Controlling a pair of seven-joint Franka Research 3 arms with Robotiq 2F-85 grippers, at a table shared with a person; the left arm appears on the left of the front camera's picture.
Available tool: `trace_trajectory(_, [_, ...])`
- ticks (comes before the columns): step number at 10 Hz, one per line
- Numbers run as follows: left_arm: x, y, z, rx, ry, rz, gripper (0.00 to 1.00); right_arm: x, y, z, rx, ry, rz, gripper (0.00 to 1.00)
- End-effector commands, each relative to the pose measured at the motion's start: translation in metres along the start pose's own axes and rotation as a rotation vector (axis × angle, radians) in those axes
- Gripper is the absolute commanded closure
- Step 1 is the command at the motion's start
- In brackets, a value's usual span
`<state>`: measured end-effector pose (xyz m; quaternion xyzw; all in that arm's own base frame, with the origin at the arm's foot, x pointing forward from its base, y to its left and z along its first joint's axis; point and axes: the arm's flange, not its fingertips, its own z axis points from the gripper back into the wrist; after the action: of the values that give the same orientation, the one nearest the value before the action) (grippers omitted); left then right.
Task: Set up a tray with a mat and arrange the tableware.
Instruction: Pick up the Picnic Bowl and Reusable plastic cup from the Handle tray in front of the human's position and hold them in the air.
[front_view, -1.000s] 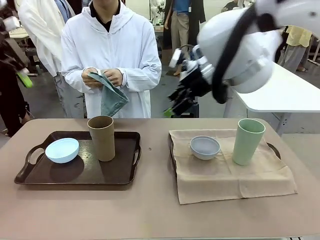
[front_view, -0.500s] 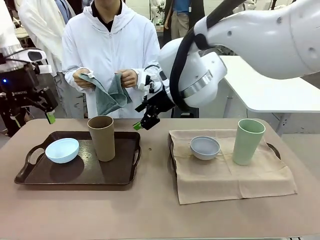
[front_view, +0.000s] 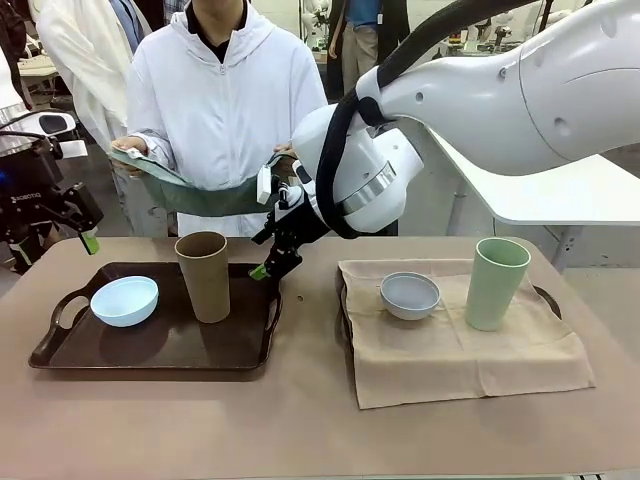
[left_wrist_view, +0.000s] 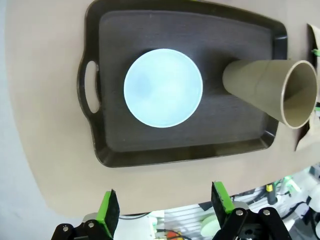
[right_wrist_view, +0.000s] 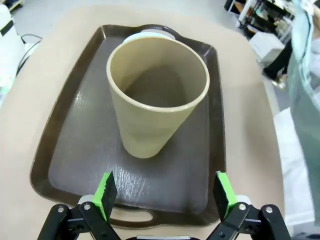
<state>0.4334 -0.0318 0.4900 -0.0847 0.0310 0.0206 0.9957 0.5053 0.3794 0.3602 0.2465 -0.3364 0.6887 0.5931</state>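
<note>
A dark brown tray (front_view: 250, 345) on the left holds a light blue bowl (front_view: 124, 300) and a tall tan cup (front_view: 203, 275). On the right, a beige mat (front_view: 450, 355) covers a second tray carrying a greyish-white bowl (front_view: 410, 295) and a pale green cup (front_view: 497, 283). My right gripper (front_view: 268, 262) reaches across the middle and hovers open beside the tan cup (right_wrist_view: 157, 95), above the tray's (right_wrist_view: 70, 150) far right corner. My left gripper (front_view: 55, 243) hangs open above the table's left end, looking down on the blue bowl (left_wrist_view: 163, 88) and the tan cup (left_wrist_view: 272, 90) (left_wrist_view: 165, 205).
Across the table a person in a white jacket holds a grey-green cloth (front_view: 190, 190) spread between both hands, above the left tray's far edge. That cloth hangs at the right edge of the right wrist view (right_wrist_view: 305, 100). Bare table (front_view: 300, 430) lies in front of both trays.
The right arm swung left across the table and lowered toward the tan cup. The left gripper came in at the left. The person unfolded the cloth and spread it wide.
</note>
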Motion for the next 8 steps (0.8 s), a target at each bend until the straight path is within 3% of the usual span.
trace_trajectory(1, [-0.004, -0.007, 0.012, -0.048, 0.002, -0.024, 0.03, 0.007, 0.007, 0.019, -0.016, 0.028, -0.07, 0.0])
trace_trajectory(2, [-0.006, -0.012, 0.023, -0.079, -0.004, -0.051, 0.03, 0.011, 0.01, 0.03, -0.005, 0.061, -0.161, 0.0])
trace_trajectory(3, [-0.001, -0.003, 0.003, -0.015, -0.003, -0.003, 0.03, 0.0, -0.001, 0.006, -0.006, 0.007, -0.035, 0.0])
trace_trajectory(6, [-0.001, -0.008, 0.009, -0.034, -0.004, -0.013, 0.03, 0.005, 0.001, 0.015, -0.008, 0.021, -0.075, 0.0])
trace_trajectory(7, [0.012, -0.01, 0.004, -0.058, 0.026, -0.062, 0.03, -0.002, 0.001, 0.007, 0.015, -0.014, -0.087, 0.0])
trace_trajectory(8, [0.016, -0.01, -0.009, -0.001, 0.006, -0.081, 0.03, -0.011, -0.002, 0.002, -0.002, -0.039, -0.1, 0.0])
